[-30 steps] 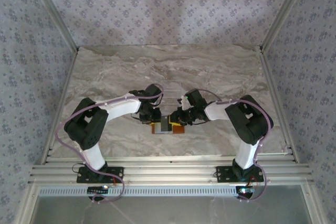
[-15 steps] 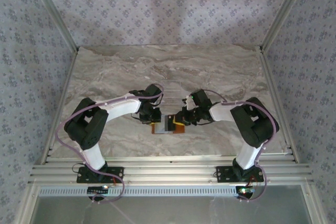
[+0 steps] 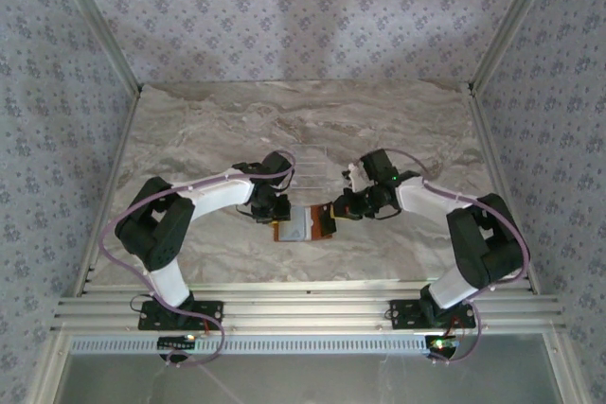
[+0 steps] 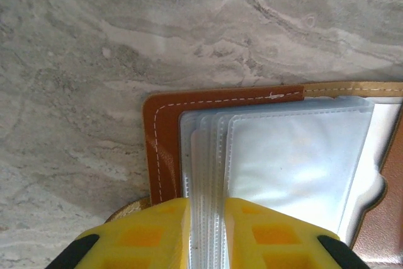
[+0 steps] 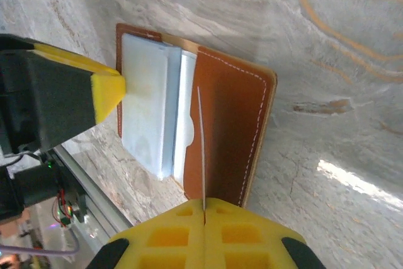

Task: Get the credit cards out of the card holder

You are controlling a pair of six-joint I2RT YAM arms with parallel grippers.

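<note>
Your left gripper (image 4: 206, 211) has its jaws clamped on the clear sleeves (image 4: 296, 155) of the card holder (image 5: 230, 124), which lies open on the desk (image 4: 94, 61). Your right gripper (image 5: 203, 209) pinches a credit card (image 5: 201, 149), seen edge-on over the brown flap.

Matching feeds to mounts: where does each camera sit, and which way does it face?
Top external: above and behind, looking down at the marble-patterned table; left arm and right arm show.
Left wrist: looks along the left tool, clamping the clear plastic sleeves of the brown leather bifold card holder.
Right wrist: looks along the right tool, shut on a thin black card.
Shared: all three views show the card holder.
</note>
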